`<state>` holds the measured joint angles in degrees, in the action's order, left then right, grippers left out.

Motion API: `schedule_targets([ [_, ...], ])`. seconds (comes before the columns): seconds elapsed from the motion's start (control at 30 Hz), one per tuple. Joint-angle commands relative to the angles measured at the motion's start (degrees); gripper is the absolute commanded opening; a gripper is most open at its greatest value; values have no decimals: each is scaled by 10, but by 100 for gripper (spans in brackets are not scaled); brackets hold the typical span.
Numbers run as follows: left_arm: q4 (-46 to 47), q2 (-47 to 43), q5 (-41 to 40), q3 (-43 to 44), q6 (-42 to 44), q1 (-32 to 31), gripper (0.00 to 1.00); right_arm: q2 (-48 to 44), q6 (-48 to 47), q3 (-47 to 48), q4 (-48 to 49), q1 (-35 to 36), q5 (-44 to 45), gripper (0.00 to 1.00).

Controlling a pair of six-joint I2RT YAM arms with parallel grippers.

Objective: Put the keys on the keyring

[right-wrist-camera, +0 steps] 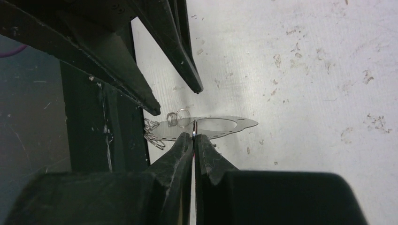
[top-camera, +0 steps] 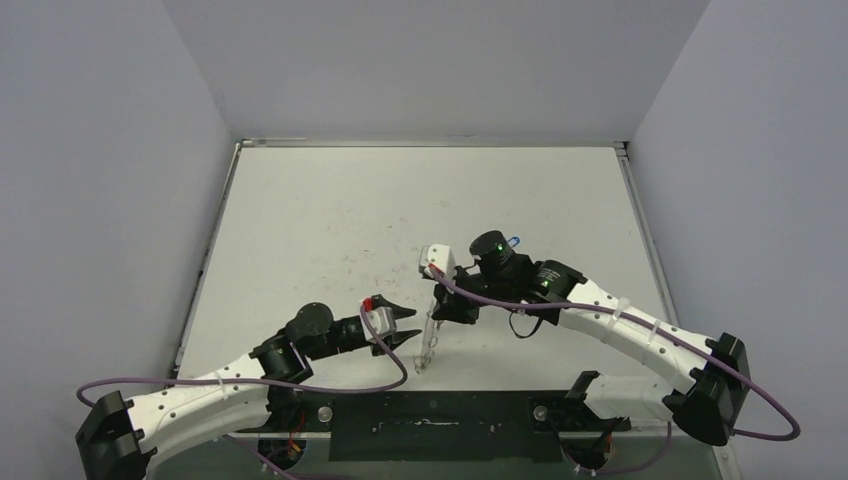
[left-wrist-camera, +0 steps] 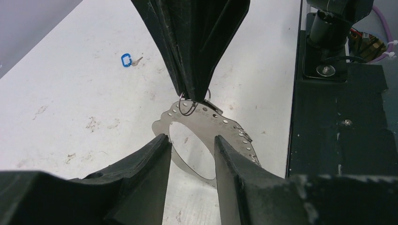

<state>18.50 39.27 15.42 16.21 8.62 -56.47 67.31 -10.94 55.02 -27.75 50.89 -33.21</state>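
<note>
The keyring, a flat pale plate with a big round hole and small wire loops, hangs edge-up well above the table. My right gripper is shut on one wire loop at its rim; it comes down from the top of the left wrist view. My left gripper is open, its fingertips just short of the plate on either side of the hole, with nothing between them. In the top view it sits just left of the plate. A blue-headed key lies flat on the table beyond, behind the right wrist.
The black mounting plate with the arm bases runs along the near table edge, below the keyring. The white table is scuffed and walled by grey panels on the left, right and back.
</note>
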Motion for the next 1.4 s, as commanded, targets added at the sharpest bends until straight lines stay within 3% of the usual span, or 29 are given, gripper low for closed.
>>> schedule_targets([
  [0.0,15,15,7,31,18,0,37,18,-20,61,-103,18,5,0],
  [0.33,91,67,70,42,9,0,26,32,-26,80,-109,42,7,0],
  [0.67,120,87,97,40,-1,0,26,34,-27,77,-99,49,10,0],
  [0.9,123,96,87,40,-2,0,0,33,-29,76,-98,55,10,0],
  [1.07,118,88,76,35,-2,0,0,27,-32,75,-92,57,15,0],
  [1.17,124,79,66,26,-5,0,0,17,-33,69,-77,57,32,23],
  [1.3,169,74,45,2,-26,0,0,-13,-48,43,-44,56,50,40],
  [1.37,207,75,38,-14,-36,0,0,-35,-60,19,-17,55,56,43],
])
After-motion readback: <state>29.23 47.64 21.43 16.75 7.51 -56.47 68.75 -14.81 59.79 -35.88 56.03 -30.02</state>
